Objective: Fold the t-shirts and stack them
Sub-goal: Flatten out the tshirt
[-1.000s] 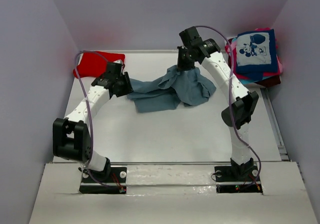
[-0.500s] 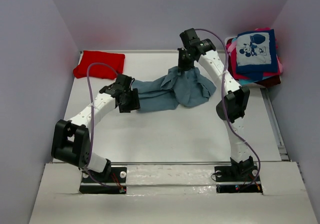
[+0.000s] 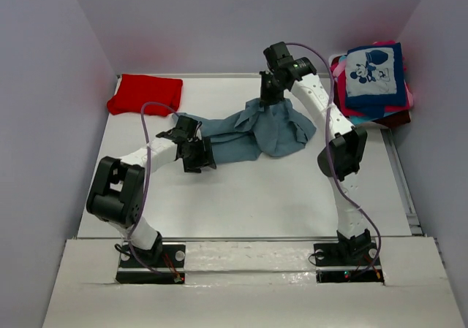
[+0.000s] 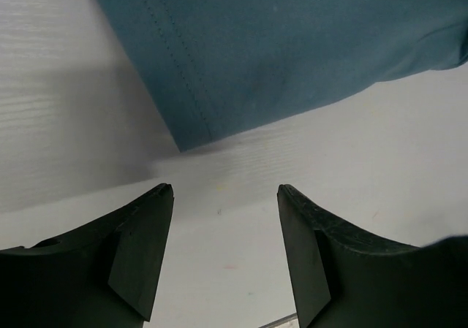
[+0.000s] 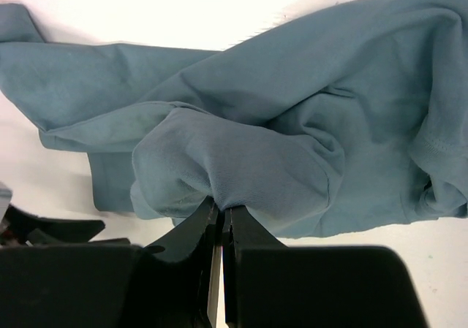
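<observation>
right wrist shows right pincer (image 5: 220,210) clamped on grey-blue t-shirt (image 5: 292,123); left pincer (image 4: 224,191) gapes, empty.

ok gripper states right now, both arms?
Left gripper: open, empty, near a corner of the grey-blue t-shirt.
Right gripper: shut on a fold of the grey-blue t-shirt.

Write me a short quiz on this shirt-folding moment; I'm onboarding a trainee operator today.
1. Which gripper pinches the grey-blue t-shirt?
2. True or false: the left gripper is shut on that shirt.
3. Where does the folded red t-shirt lie? A) far left B) far right C) near edge, centre

Key:
1. The right gripper, shut on a raised fold.
2. False: it is open, just short of the hem.
3. A.
</observation>
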Tool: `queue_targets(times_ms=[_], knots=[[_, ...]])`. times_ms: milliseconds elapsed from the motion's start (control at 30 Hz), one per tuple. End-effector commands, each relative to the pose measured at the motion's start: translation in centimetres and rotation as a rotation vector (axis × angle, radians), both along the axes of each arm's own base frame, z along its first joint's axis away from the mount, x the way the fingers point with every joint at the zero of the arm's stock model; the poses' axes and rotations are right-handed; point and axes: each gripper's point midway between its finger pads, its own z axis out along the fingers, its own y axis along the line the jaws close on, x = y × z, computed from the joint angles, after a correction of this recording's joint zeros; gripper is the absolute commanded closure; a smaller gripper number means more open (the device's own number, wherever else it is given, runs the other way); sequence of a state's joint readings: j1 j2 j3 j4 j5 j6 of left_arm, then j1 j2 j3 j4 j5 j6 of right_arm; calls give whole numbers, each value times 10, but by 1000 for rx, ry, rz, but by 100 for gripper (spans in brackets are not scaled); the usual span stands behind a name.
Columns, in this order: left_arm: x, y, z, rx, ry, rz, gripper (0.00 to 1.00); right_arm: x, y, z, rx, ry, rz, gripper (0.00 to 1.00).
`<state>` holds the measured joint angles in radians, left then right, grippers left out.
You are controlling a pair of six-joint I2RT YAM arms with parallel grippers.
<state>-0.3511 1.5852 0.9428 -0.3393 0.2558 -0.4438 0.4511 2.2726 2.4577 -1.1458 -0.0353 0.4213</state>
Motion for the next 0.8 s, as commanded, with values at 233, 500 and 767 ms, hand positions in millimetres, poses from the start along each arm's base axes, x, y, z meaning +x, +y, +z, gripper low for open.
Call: queue_targets(times_ms=[233,500,767], knots=[[45,0,1,-57,-60,47,32,-12,-6,50,46,-102,23,93],[60,10,1,-45,-74,66,36,-15,-8,51,44,-103,21,93],[50,6,-17,-72,-22,60,80,-14,-8,52,46,-107,18,93]])
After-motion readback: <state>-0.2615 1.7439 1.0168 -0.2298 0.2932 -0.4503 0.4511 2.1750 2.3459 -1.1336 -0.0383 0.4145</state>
